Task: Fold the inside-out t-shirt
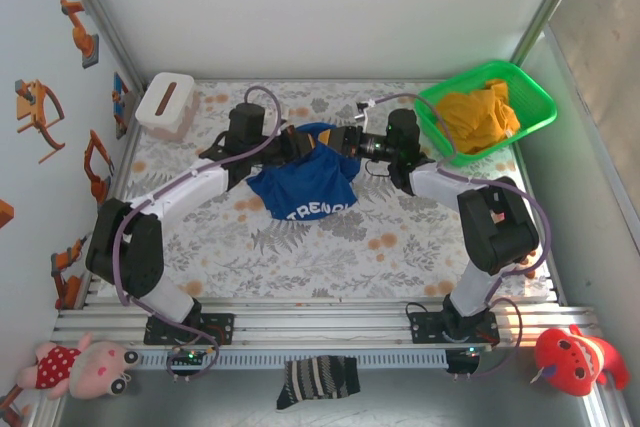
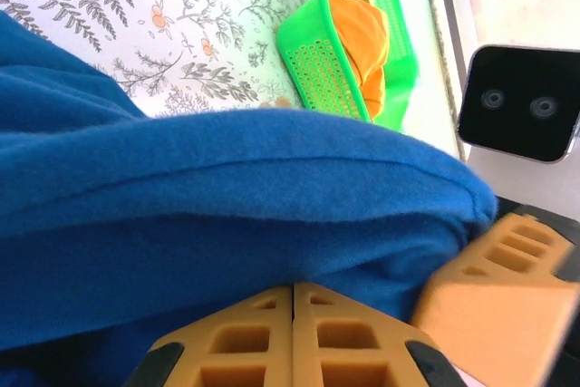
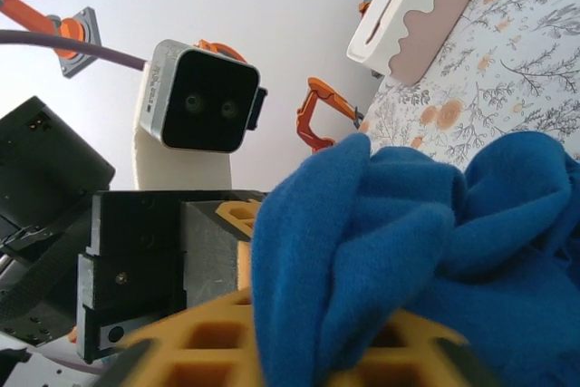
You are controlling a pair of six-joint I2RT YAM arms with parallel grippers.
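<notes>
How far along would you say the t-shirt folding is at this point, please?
No fold looks done yet: the t-shirt hangs bunched over the far middle of the table. In hand: the left arm's jaws are shut on a blue edge; the right arm's jaws sit beside them in the cloth, grip unclear. Left: spread it flat, then make every fold.

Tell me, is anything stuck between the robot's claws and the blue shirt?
No, nothing visible is in the way. The left gripper is shut right on the t-shirt, and the blue cloth bunches directly against the right gripper too.
</notes>
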